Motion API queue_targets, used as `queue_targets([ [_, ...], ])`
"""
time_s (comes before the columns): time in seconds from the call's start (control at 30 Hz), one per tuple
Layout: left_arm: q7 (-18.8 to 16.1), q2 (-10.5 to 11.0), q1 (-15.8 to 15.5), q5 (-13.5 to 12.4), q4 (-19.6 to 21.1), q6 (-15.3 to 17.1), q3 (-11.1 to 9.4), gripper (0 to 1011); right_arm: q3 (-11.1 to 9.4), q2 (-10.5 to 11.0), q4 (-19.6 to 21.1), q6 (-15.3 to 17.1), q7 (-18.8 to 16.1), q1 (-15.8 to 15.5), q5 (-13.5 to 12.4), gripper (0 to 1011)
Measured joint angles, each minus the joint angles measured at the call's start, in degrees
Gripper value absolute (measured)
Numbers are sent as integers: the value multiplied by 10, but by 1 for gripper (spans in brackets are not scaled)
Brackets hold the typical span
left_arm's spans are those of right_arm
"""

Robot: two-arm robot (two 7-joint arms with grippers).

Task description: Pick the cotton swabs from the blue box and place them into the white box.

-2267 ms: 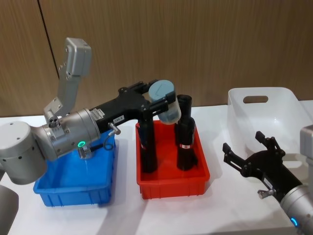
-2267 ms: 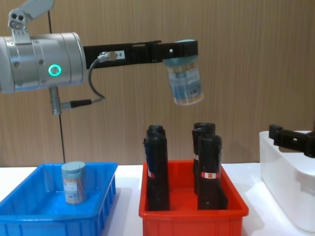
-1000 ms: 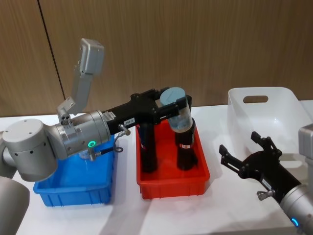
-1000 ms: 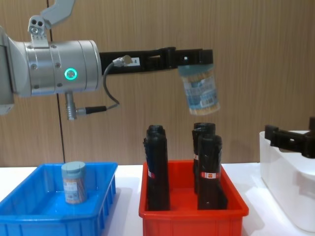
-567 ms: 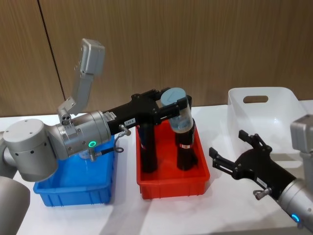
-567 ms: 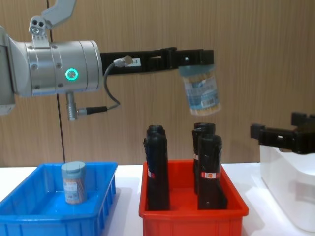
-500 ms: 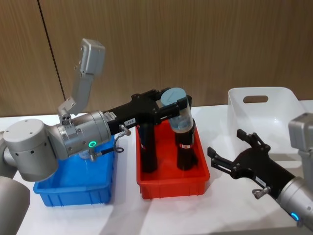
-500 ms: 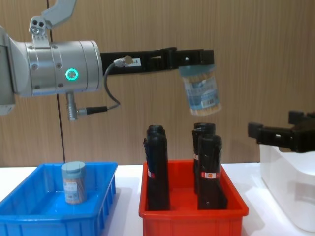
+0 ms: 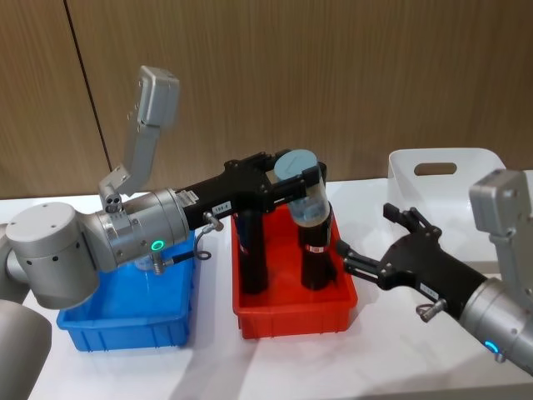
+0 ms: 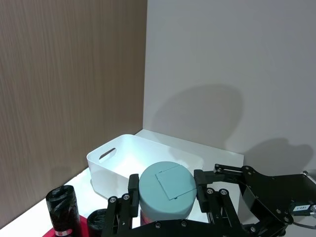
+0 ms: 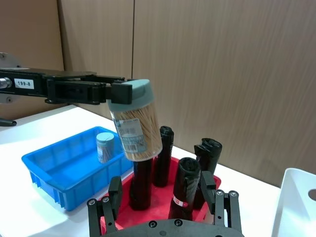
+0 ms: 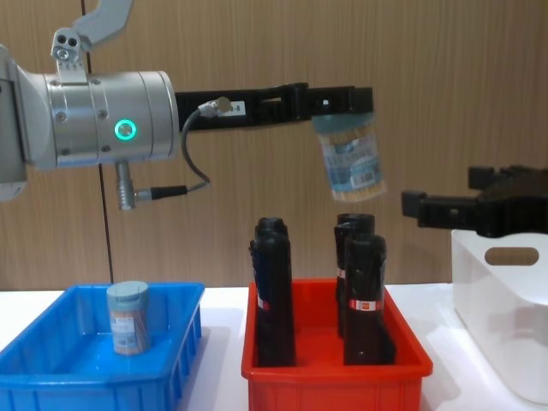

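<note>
Mid-transfer over the table: the left gripper (image 9: 289, 177) is clenched on the pale lid of a cotton swab jar (image 9: 310, 202), which hangs tilted in the air above the red bin (image 9: 291, 315) and its black rolls (image 9: 252, 250), touching neither. Seen from the head camera, the blue box (image 9: 125, 321) lies at 9 o'clock of the red bin and the white box (image 9: 491, 179) at 3 o'clock. A second jar (image 12: 128, 318) stands upright in the blue box.

The right gripper (image 9: 375, 235), released with its fingers spread wide, hovers at 4 o'clock of the hanging jar, near it but apart, between the red bin and the white box (its wrist camera looks straight at the jar's label).

The step in hand appears to be the carry, likely a hand-over. The next move would call for the right gripper to come around the clear body below the lid and close before the left lets go, then swing toward 3 o'clock and lower the jar inside the white box's rim.
</note>
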State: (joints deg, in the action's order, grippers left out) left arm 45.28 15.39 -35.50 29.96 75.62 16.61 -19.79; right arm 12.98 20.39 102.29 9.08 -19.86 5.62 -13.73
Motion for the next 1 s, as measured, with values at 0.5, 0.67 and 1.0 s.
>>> queue_targets([
  [0.5, 0, 0, 0, 0, 0, 0, 0, 670, 8, -12, -22, 12, -38, 40, 31, 1001],
  [0.67, 0, 0, 0, 0, 0, 0, 0, 670, 12, -18, -32, 16, -51, 54, 40, 1001],
  [1.0, 0, 0, 0, 0, 0, 0, 0, 669, 18, -28, -54, 21, -68, 78, 51, 1001],
])
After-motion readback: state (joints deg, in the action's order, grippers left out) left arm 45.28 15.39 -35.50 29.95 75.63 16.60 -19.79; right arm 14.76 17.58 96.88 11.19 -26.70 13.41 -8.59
